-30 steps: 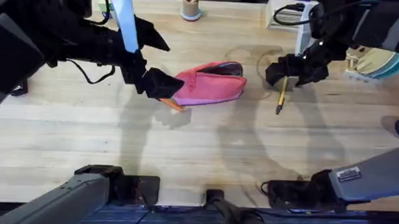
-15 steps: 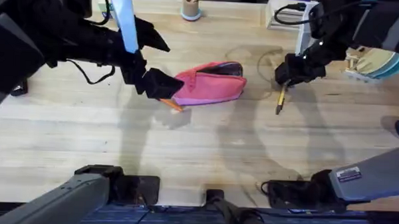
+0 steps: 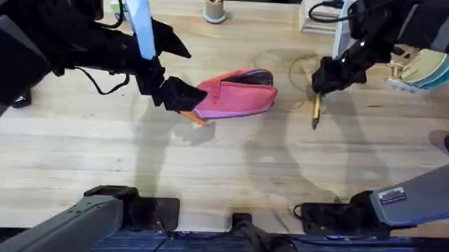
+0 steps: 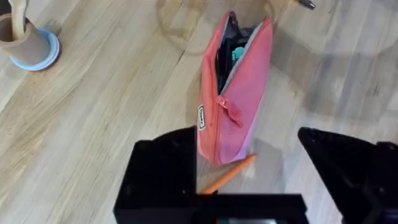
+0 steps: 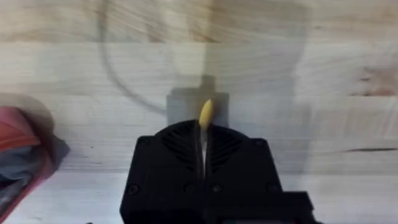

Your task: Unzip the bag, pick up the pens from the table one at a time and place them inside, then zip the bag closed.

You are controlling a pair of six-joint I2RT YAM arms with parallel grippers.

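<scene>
Stiffness and lightness should let the thin yellow dark-tipped pen (image 3: 315, 111) lift cleanly, pinched at its upper end in the closed right claw (image 3: 322, 86); left claw (image 4: 249, 158) gapes empty well above the table, short of the soft pink fabric pouch (image 3: 237, 95).

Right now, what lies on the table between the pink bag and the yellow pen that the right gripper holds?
Nothing: in the overhead view, bare table separates the bag from the yellow pen, which the right gripper has pinched.

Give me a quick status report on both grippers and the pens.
Right gripper shut on yellow pen. Left gripper open, hovering above and beside the bag's end. Bag partly unzipped. Orange pen on table beside bag. Nothing blocking.
</scene>
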